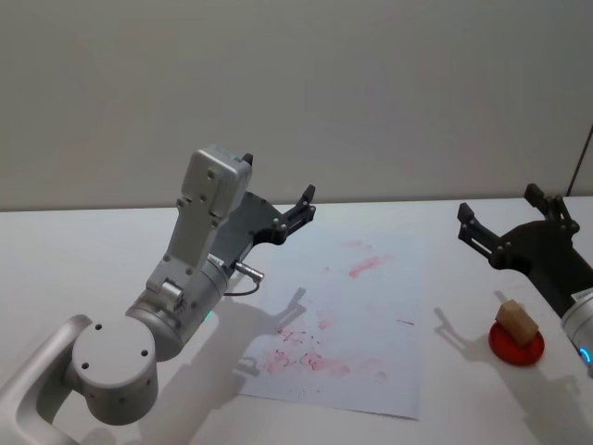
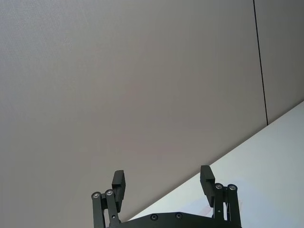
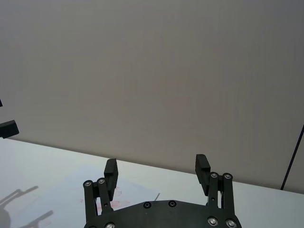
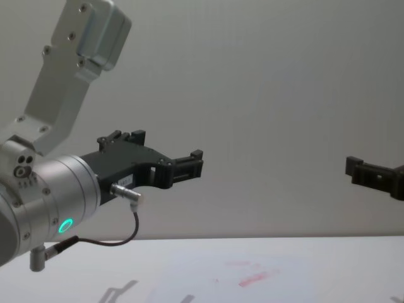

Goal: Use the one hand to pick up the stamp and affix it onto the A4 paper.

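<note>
My right gripper (image 1: 500, 213) hangs raised, fingers apart and empty. The stamp (image 1: 516, 322) stands on its red pad (image 1: 515, 350), below my fingertips and back toward the body, right of the paper (image 1: 361, 306). The left gripper (image 1: 301, 209), fingers also spread, is much farther off.

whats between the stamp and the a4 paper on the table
In the head view, only bare white tabletop lies between the wooden stamp on its red disc and the red-smudged white A4 paper.
</note>
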Controlling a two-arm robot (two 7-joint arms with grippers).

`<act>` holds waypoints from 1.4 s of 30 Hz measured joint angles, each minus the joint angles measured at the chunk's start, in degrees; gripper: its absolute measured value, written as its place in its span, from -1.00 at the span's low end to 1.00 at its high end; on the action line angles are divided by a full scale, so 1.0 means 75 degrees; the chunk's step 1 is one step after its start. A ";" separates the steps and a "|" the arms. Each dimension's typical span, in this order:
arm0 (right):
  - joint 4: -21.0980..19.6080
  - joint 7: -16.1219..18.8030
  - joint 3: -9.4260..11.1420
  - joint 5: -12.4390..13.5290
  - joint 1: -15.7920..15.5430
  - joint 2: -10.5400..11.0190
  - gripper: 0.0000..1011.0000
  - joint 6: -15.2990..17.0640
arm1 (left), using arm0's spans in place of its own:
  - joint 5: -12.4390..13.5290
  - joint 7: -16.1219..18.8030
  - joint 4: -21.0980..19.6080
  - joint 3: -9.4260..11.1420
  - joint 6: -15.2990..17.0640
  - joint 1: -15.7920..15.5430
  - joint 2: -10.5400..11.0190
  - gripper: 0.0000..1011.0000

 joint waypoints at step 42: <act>0.0003 0.0041 0.0052 0.0025 -0.0014 0.0057 0.98 0.0009 | 0.0000 0.0000 0.0000 -0.0001 0.0000 0.0000 0.0000 0.98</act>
